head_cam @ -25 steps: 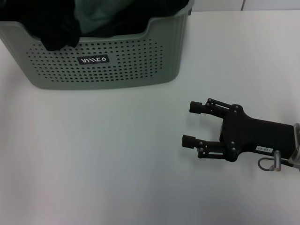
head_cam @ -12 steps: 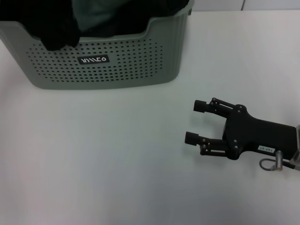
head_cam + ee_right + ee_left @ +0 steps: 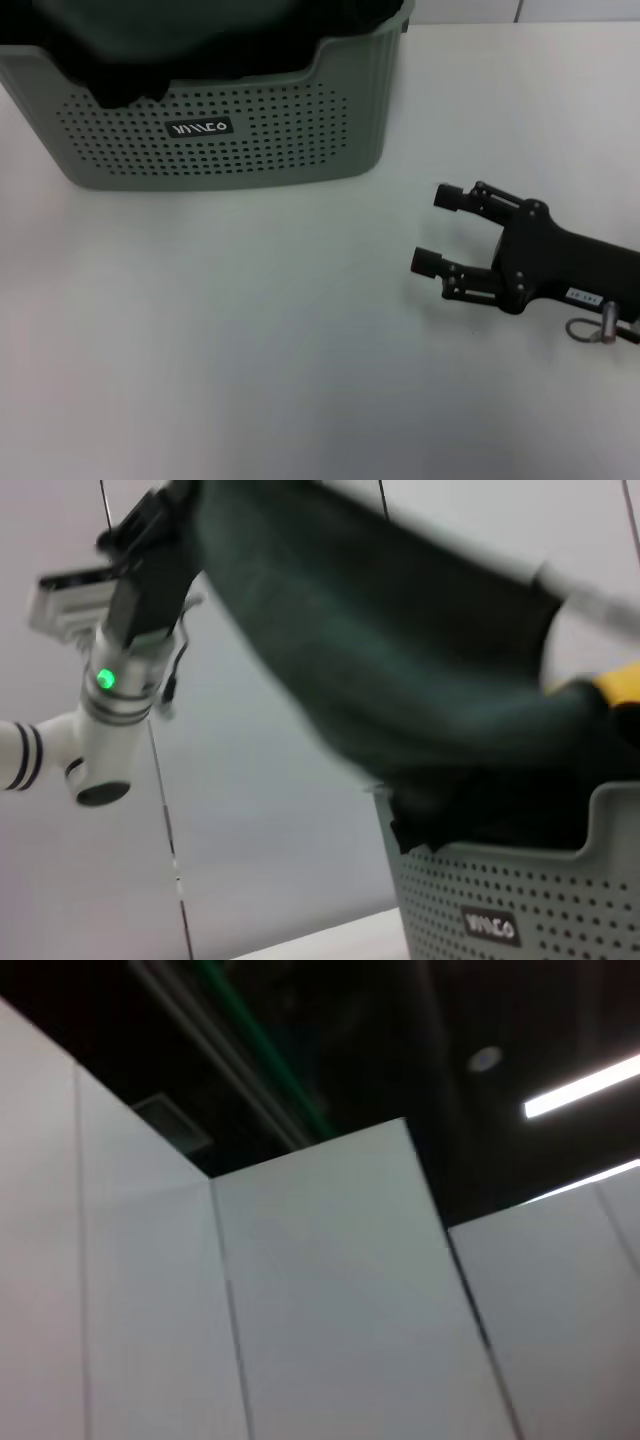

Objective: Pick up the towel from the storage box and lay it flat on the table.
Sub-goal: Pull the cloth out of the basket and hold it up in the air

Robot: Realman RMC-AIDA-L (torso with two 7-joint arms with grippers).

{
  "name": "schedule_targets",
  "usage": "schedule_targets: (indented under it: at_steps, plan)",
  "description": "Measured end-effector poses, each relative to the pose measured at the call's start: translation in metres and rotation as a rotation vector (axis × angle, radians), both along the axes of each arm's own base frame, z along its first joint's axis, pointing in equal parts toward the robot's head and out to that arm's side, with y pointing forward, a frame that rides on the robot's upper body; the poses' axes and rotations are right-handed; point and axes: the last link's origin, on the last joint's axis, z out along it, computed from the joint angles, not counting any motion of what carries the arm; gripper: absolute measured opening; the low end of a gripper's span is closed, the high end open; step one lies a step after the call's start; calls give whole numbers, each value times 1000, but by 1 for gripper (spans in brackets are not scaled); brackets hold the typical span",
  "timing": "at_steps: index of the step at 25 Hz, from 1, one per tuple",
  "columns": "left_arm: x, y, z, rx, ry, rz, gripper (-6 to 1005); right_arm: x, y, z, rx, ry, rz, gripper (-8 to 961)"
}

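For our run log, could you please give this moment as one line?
left gripper: holding dark teal fleecy towel above sage-green perforated plastic basket | right gripper: open, idle above white table

Head camera looks down; right wrist camera shares the storage box.

Even, soft light falls on the white table, leaving faint shadows. The towel is motion-blurred. Ceiling strip lights glare against darkness.
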Motion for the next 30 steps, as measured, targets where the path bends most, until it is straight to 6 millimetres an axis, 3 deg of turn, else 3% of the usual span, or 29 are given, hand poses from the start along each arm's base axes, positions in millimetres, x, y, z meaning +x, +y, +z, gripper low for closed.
schedule_targets:
  at_steps: [8, 11, 21, 30]
  plan:
    - [-28, -33, -33, 14, 90, -48, 4, 2, 6, 12, 115, 17, 16, 715]
    - [-37, -44, -43, 12, 88, -31, 3, -8, -1, 10, 123, 15, 125, 710]
    - [-46, -42, -41, -41, 108, 7, 2, -29, 12, 20, 170, -48, 288, 697]
    - [-45, -41, -47, -119, 161, -10, 2, -37, 40, -11, 188, -279, 327, 689]
